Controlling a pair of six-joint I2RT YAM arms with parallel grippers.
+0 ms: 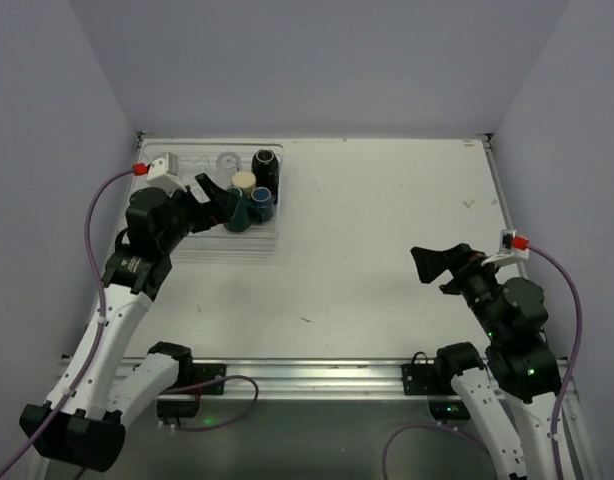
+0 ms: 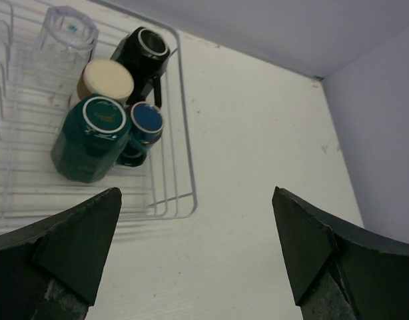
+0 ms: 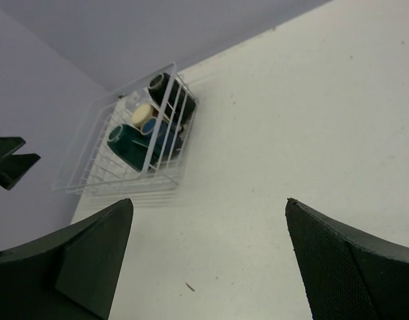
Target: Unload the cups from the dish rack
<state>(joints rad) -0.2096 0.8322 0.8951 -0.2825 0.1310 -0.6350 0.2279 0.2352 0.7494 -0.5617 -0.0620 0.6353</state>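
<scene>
Walls [image 1: 317,60] of pale lilac are being seen closing in the scene on the far side and on both flanks. Within them a white surface [image 1: 387,230] is being shown, lightly scuffed, with a metal rail [image 1: 307,375] being carried along its near edge, where both arms are being anchored. The dish rack [image 1: 212,248], pale and ribbed, is being kept in the far left corner of the surface, close to the left wall. The left gripper [image 1: 217,193] is being held over the rack, just beside the cluster of cups, with its jaws being kept spread wide and nothing between them. The right gripper [image 1: 420,265] is being held above the right half of the surface, well apart from the rack, with its jaws likewise being kept spread and pinching nothing. Purple cables [image 1: 92,215] are being looped along each arm. Five cups are being held in the rack's far right part. The dark teal cup [image 2: 88,137] is being kept nearest the front, the black mug [image 2: 144,57] at the far right corner and the clear plastic cup [image 2: 66,37] to its left. The cream cup [image 2: 106,81] with its brown band is being kept between those, and the blue cup [image 2: 146,123] is being pressed against the teal one's right side. A small dark speck [image 1: 305,320] is being shown on the surface near the rail.
</scene>
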